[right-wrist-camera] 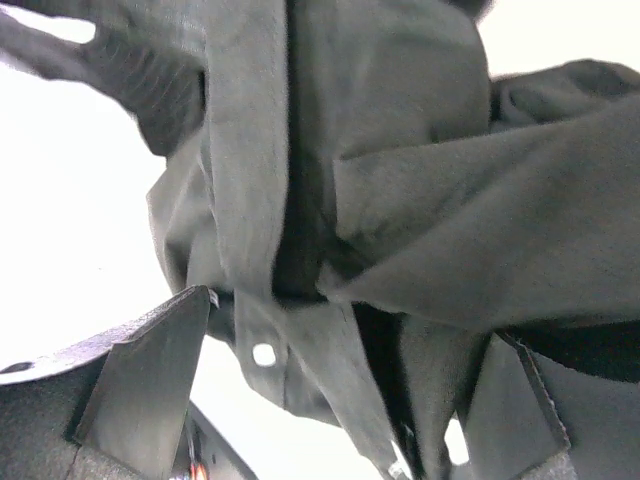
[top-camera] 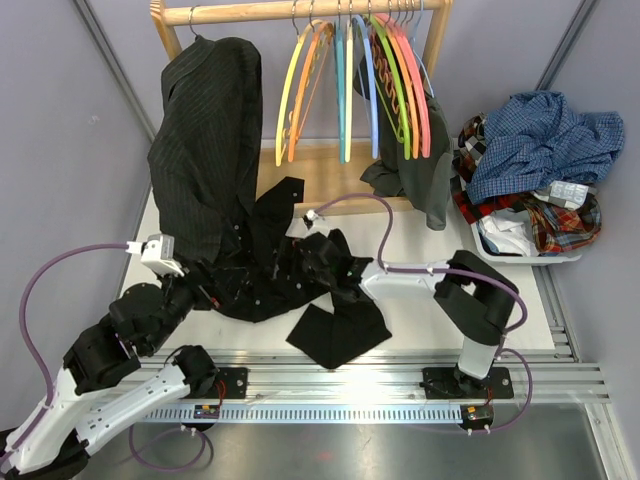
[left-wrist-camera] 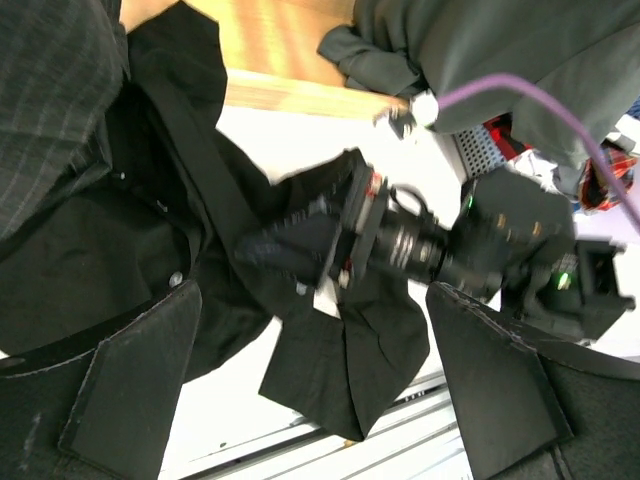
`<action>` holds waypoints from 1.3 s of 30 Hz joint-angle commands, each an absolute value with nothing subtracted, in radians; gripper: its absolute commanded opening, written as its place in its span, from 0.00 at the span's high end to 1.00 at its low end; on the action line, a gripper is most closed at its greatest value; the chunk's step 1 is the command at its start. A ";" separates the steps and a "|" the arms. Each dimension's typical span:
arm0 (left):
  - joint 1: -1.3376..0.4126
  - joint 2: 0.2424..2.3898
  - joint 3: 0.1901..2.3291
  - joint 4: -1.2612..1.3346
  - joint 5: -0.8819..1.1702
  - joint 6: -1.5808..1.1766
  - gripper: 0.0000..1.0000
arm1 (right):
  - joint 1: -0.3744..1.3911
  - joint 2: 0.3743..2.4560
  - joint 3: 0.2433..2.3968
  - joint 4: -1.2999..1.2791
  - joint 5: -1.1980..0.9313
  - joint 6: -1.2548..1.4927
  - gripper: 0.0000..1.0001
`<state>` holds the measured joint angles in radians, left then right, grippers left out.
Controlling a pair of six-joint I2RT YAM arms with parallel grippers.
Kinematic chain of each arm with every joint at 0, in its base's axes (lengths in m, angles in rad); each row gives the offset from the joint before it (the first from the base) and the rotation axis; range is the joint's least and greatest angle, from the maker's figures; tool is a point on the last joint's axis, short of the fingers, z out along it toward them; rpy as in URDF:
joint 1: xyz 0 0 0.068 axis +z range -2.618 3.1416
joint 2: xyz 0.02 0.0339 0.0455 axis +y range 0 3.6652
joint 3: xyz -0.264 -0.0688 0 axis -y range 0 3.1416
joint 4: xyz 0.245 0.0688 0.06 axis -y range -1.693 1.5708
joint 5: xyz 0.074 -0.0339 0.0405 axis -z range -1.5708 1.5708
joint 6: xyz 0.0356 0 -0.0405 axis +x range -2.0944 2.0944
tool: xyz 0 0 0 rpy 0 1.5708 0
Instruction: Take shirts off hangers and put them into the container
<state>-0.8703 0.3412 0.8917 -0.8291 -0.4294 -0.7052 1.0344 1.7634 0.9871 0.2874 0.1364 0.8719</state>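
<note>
Black shirt (top-camera: pixel 270 280) lay crumpled on worktop (top-camera: pixel 420 320); left hand (left-wrist-camera: pixel 315 320) and right hand (right-wrist-camera: pixel 340 350) stood open. I judged a deep pinch best.

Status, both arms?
Left gripper, right gripper: jaws open, nothing held. Plain black button shirt heaped on white table between them. Pale plastic tub heaped full.

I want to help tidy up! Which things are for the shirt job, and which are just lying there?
For the job: pinstripe shirt, black shirt, grey shirt, blue shirt, hangers, tub, left gripper and right gripper, both open.

Just there: wooden rail, red plaid cloth, purple cables.
</note>
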 commanded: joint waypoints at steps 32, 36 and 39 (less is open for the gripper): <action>-0.873 0.327 0.824 -0.765 -0.391 -0.739 0.01 | 0.983 2.271 1.545 -0.698 0.551 0.768 1.00; -0.873 0.330 0.827 -0.767 -0.390 -0.732 0.01 | 0.985 2.094 1.424 -0.702 0.630 0.824 1.00; -0.873 0.344 0.836 -0.770 -0.385 -0.726 0.01 | 0.985 1.964 1.345 -0.782 0.716 0.922 1.00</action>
<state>-0.8703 0.3351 0.8242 -0.8127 -0.4026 -0.7330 0.9993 2.0583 1.4288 -0.5659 0.5854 0.8200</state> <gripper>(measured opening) 0.987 0.069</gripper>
